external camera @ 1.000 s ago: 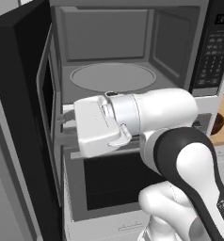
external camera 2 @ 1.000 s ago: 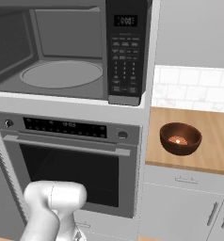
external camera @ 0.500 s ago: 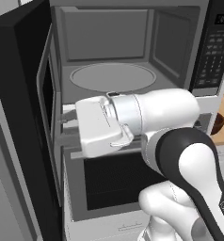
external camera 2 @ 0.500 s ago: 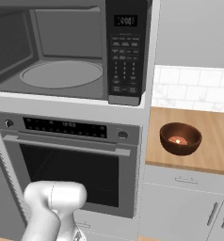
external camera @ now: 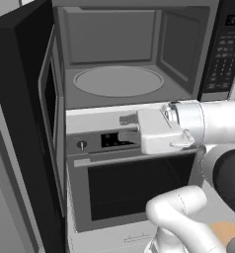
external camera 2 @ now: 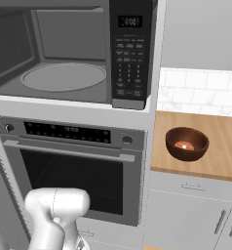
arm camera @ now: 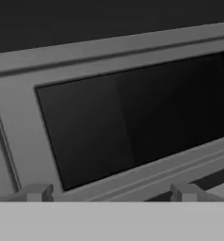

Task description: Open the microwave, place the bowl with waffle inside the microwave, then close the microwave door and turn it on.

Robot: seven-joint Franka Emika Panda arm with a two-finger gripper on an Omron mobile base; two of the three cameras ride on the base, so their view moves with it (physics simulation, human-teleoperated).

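The black glass microwave door (external camera: pixel 25 123) now stands swung wide at nine o'clock. The two-finger gripper (external camera: pixel 128 128), spread empty, has released it. The reddish-brown wooden bowl (external camera 2: pixel 186 143) comes next.

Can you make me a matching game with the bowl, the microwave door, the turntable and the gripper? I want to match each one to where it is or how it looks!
Things:
1. bowl
2. microwave door
3. turntable
4. gripper

Matches:
A. swung wide open
B. on the wooden counter, waffle inside
C. open, holding nothing
D. bare, inside the microwave

Pairs: 1-B, 2-A, 3-D, 4-C
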